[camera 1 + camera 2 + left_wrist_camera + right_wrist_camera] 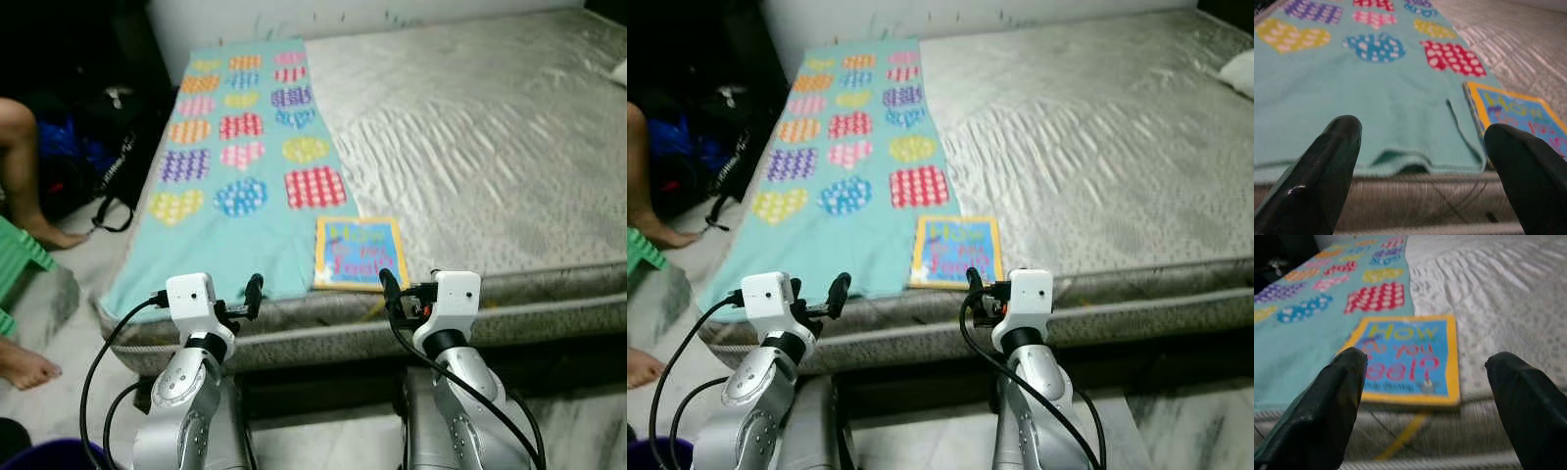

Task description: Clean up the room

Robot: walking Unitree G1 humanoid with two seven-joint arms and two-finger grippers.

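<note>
Our right gripper (pixel 1425 396) is wide open, empty, just before the mattress (pixel 470 127) edge. The book (pixel 1408 362) lies straight ahead of it, flat, partly on the blanket (pixel 235 176). Our left gripper (pixel 1420 166) is also wide open, facing the blanket's hem. We fear the flat book slides away, or the fingers catch the blanket.

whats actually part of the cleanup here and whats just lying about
Part of the job:
- book with yellow border, near the mattress's front edge
- teal blanket with spotted hearts, spread on the mattress
- right tool, open, facing the book
- left tool, open, facing the blanket's edge

Just lying about:
- bare mattress
- dark bags on the floor
- person's legs
</note>
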